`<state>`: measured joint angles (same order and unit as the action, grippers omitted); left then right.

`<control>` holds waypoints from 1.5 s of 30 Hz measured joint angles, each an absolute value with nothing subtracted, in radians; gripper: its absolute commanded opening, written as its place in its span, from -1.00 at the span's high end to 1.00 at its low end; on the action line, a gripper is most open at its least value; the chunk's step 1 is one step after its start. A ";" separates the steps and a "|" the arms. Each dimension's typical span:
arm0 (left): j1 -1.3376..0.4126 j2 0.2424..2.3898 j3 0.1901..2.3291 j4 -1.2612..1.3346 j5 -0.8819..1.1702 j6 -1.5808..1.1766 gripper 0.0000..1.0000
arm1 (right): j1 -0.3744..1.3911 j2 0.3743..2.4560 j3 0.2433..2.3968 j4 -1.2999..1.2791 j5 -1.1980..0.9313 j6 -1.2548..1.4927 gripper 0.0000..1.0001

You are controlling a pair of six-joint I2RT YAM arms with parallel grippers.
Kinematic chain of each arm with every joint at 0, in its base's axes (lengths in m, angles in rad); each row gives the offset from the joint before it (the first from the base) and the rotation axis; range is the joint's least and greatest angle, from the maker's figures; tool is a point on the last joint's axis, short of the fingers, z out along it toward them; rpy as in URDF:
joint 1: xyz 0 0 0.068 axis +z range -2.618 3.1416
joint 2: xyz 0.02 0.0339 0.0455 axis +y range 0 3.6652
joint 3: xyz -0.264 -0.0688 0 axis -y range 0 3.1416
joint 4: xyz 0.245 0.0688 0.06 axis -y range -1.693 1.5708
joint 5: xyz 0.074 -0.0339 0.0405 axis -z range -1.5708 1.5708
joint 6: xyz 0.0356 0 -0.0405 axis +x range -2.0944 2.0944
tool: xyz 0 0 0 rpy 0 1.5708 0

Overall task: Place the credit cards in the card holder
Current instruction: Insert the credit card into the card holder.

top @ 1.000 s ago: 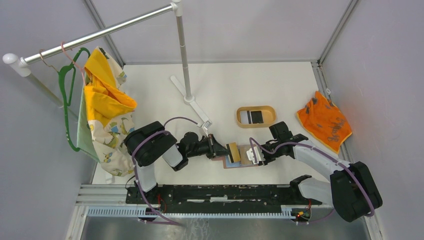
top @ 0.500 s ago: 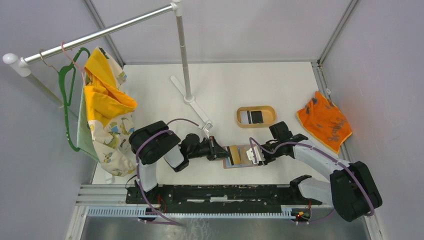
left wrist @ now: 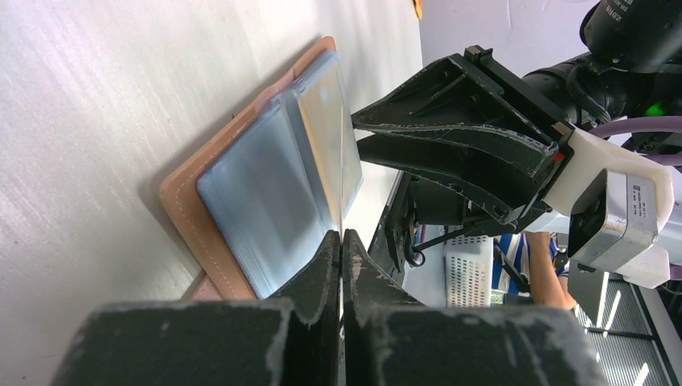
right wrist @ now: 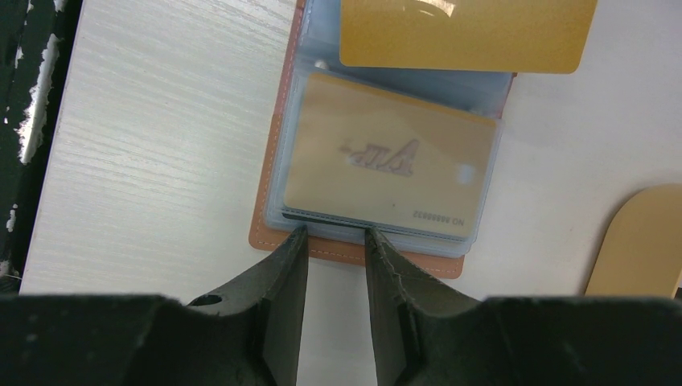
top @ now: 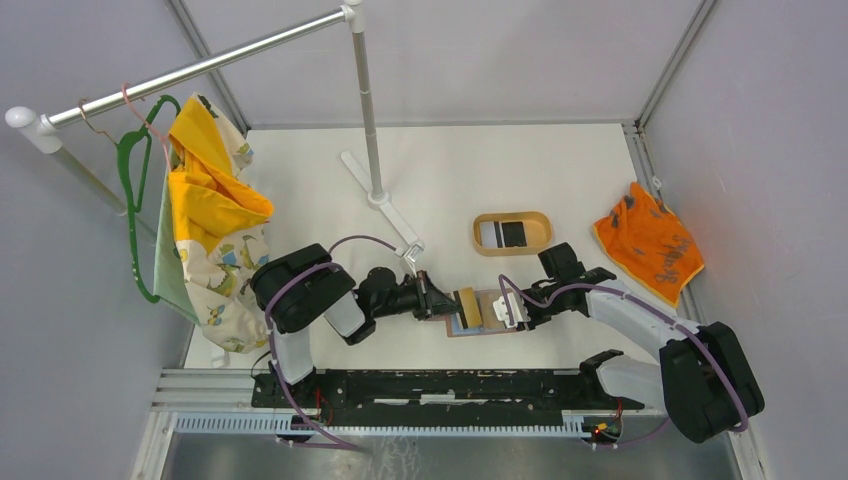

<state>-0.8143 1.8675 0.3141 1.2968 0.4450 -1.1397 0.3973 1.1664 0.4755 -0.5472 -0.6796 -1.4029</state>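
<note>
Left claw (left wrist: pixel 342 237) is pinched tight on the gold card (right wrist: pixel 466 32), edge-on above the card holder (left wrist: pixel 193 217), which lies open on the tabletop (right wrist: pixel 161 121). Right claw (right wrist: pixel 335 233) is half-spread, straddling the holder's edge. I'd flatten the card, square it to a sleeve mouth and slide slowly.

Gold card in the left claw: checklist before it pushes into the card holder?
1. Left claw shut on gold card: ok.
2. Card holder lying open, sleeves up: ok.
3. Right claw at the holder's near edge, jaws apart: ok. Whether it presses down: cannot tell.
4. Free slot on the page by the right claw: not ok, second gold card sits there.
5. Held card's edge inside a sleeve mouth: cannot tell.
</note>
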 measured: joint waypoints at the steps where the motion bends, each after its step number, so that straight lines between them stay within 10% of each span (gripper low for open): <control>1: -0.814 1.868 0.316 1.297 0.445 -1.140 0.96 | 0.397 1.166 0.476 -0.548 -0.679 -1.403 0.25; 45: -0.885 1.996 0.347 1.373 0.355 -1.202 0.97 | 0.397 1.174 0.482 -0.556 -0.678 -1.402 0.25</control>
<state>-0.8848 1.9965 0.3470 1.3727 0.3546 -1.2018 0.3973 1.1736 0.4824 -0.5564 -0.6785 -1.4025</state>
